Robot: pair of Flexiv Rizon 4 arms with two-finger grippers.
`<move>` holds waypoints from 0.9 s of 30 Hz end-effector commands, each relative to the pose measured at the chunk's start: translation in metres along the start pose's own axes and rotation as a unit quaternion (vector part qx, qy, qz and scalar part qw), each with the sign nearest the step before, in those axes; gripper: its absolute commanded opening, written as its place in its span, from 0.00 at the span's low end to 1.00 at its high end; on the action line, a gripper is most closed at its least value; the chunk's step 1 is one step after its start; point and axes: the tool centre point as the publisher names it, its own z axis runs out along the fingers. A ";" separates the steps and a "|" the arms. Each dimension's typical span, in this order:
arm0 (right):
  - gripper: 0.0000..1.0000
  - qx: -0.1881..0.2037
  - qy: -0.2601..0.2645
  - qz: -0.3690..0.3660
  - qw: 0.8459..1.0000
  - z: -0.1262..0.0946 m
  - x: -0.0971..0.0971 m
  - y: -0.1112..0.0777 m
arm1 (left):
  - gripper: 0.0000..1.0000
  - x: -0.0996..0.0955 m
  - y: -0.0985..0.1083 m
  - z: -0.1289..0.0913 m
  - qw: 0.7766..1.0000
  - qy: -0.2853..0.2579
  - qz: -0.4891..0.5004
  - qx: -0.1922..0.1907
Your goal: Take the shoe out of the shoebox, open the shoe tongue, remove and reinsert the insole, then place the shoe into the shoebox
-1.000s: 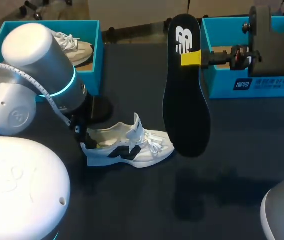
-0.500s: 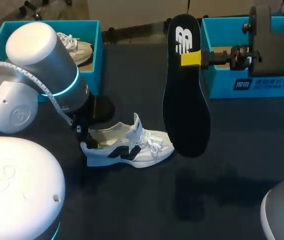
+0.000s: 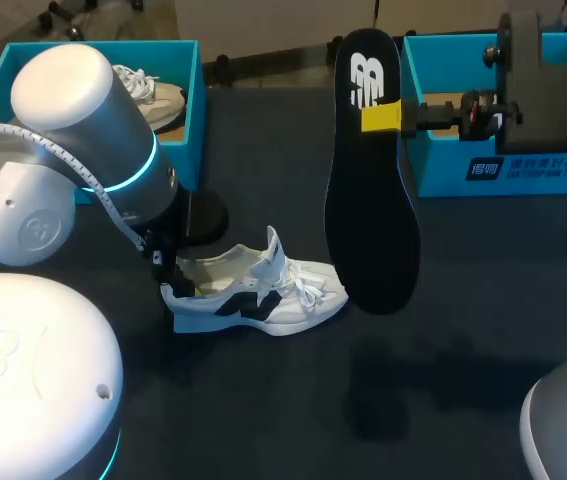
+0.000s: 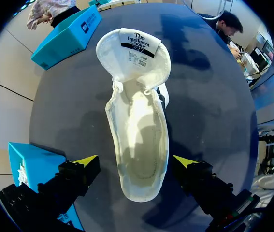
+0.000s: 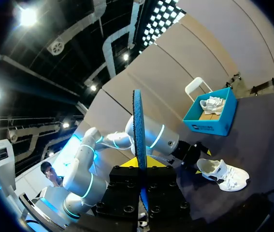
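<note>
Standing on its sole on the dark table (image 3: 443,390), the white shoe (image 3: 258,290) with black side markings has its tongue pulled up and forward. In the left wrist view the shoe (image 4: 139,135) shows a pale, bare inside. Its heel is partly covered in the head view by the left arm's wrist, which also hides most of that arm's fingers there.

The black insole (image 3: 368,190) hangs above the table just beyond the shoe's toe, upright, with its lower end level with the toe. Its broad face hides the far finger of the right gripper (image 3: 383,117), so only one yellow tip shows against it. In the right wrist view the insole (image 5: 137,145) is seen edge-on as a thin line, pinched between the yellow tips of the right gripper (image 5: 139,163), with the shoe (image 5: 222,175) small and far ahead.

The left gripper (image 4: 136,162) is spread wide at the shoe's heel. One yellow tip stands on each side of the heel, and neither can be seen to touch it.

Behind the shoe's heel stands a teal shoebox (image 3: 188,110) holding a second shoe (image 3: 148,95), which is partly cut off by the left arm. Beyond the shoe's toe, past the insole, is another teal shoebox (image 3: 443,170); the right arm covers its inside.
</note>
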 end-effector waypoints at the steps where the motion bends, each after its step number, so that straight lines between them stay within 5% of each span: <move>1: 0.00 0.001 -0.001 0.001 1.000 0.004 -0.001 0.002 | 1.00 0.001 0.001 -0.001 1.000 -0.001 0.000 -0.001; 15: 0.00 0.001 -0.001 0.001 1.000 0.004 -0.001 0.002 | 1.00 0.001 0.001 -0.001 1.000 -0.001 0.000 -0.001; 27: 0.00 0.001 -0.001 0.001 1.000 0.004 -0.001 0.002 | 1.00 -0.027 -0.032 0.006 1.000 -0.012 0.003 -0.005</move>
